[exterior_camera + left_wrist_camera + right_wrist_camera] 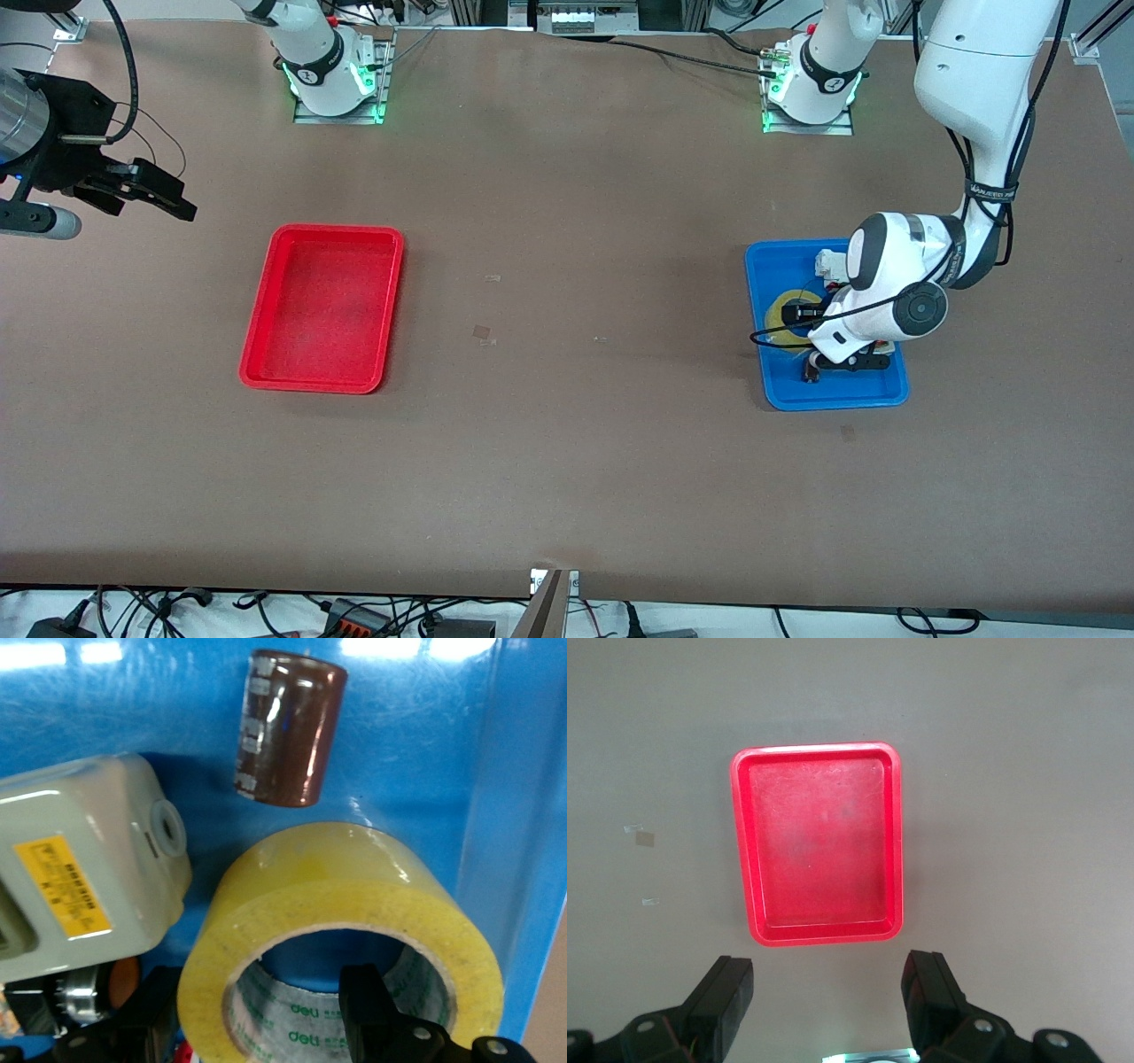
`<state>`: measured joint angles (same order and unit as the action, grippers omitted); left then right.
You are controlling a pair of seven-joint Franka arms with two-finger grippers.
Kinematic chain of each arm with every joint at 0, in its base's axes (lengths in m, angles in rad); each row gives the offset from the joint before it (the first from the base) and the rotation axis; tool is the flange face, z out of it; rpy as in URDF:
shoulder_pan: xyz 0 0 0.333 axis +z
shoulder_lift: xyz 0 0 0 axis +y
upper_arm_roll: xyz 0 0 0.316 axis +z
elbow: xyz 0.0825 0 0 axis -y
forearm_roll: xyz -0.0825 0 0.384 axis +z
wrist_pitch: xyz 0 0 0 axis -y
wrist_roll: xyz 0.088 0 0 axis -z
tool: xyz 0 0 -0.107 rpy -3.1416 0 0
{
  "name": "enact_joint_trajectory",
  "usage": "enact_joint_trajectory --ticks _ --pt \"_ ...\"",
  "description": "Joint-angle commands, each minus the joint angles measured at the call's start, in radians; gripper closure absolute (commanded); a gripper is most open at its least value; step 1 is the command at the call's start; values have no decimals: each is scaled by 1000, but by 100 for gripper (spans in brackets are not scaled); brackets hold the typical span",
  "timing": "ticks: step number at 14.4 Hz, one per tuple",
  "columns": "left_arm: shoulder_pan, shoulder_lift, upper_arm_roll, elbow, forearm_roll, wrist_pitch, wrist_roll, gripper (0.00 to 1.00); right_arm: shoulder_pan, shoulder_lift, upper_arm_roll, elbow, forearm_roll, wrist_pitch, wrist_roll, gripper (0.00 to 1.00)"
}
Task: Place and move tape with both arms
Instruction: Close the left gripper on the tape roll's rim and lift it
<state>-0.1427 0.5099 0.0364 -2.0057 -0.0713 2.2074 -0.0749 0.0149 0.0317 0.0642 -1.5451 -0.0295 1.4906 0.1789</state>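
Pick-up step: the left hand [266, 1019] is straddling the wall of the tape [345, 930] in the blue tray [780, 394] — fingers apart, one inside the ring. Next, closing and lifting seem called for. The right hand [828, 992] is waiting spread above the surface [567, 461] — near the red tray [257, 377].

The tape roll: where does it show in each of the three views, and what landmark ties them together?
Front view: the tape roll lies in the blue tray, mostly hidden under the left gripper.
Left wrist view: the tape roll fills the lower middle, one gripper finger inside its open centre.
Right wrist view: not in it; only the red tray shows.
Shared landmark: the blue tray, in the front and left wrist views.
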Motion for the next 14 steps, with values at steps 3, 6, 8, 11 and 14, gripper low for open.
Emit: enact_joint_trajectory --ticks 3,6,8,11,14 --pt "-9 7 2 13 -8 8 3 44 -12 1 2 5 8 5 -19 1" --pt "-8 4 2 15 -8 0 13 78 -12 0 0 5 8 7 -19 1" --pt "-5 -1 2 13 -8 -6 15 83 -12 -1 2 5 8 11 -19 1" --pt "8 -19 2 51 -8 -78 18 83 -12 -1 2 5 8 11 -19 1" --pt "17 -34 2 132 -10 -191 18 83 -12 -1 2 5 5 13 -19 1"
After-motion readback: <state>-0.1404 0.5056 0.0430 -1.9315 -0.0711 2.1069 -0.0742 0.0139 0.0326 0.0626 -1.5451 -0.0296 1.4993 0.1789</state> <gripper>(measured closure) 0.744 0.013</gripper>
